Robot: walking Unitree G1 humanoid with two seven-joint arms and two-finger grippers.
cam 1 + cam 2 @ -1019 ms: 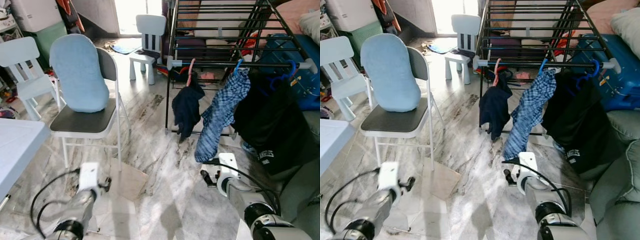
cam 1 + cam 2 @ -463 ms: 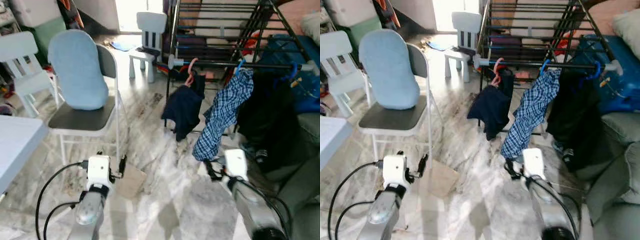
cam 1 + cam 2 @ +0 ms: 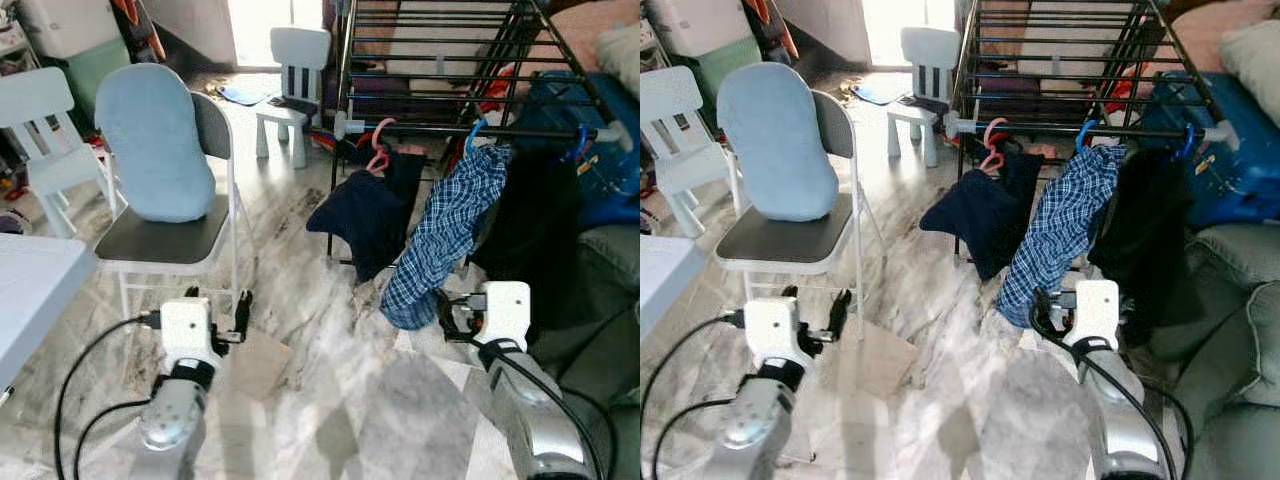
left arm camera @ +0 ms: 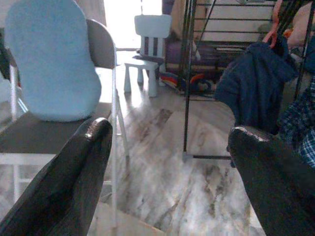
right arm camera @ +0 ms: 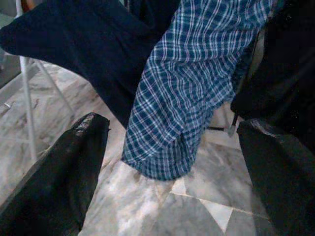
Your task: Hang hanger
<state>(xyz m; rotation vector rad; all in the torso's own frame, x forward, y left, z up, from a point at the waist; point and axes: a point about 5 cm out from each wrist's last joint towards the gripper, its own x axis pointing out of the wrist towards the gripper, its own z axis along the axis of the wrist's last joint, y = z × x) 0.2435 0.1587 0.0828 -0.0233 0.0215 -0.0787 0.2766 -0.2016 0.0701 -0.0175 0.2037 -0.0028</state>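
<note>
A black drying rack [image 3: 450,60] stands ahead on the right. From its front rail hang a pink hanger [image 3: 378,146] with a navy garment [image 3: 365,215], a blue hanger [image 3: 476,132] with a plaid shirt [image 3: 445,235], and another blue hanger [image 3: 582,140] with a black garment [image 3: 530,230]. My right gripper [image 3: 447,312] is open and empty, just to the right of the plaid shirt's hem [image 5: 162,162]. Low beside the folding chair, my left gripper [image 3: 217,300] is open and holds nothing; its wrist view looks toward the rack and the navy garment [image 4: 256,83].
A folding chair [image 3: 165,240] with a blue cushion [image 3: 155,145] stands at the left. White child chairs [image 3: 297,60] [image 3: 45,130] are behind. A white table corner [image 3: 30,290], a cardboard piece [image 3: 262,365] on the marble floor, a blue suitcase [image 3: 612,160] and a grey sofa [image 3: 610,310] surround me.
Both arms have risen and reached forward. The right gripper has come up close to the plaid shirt's hem. The navy garment has swung out to the left.
</note>
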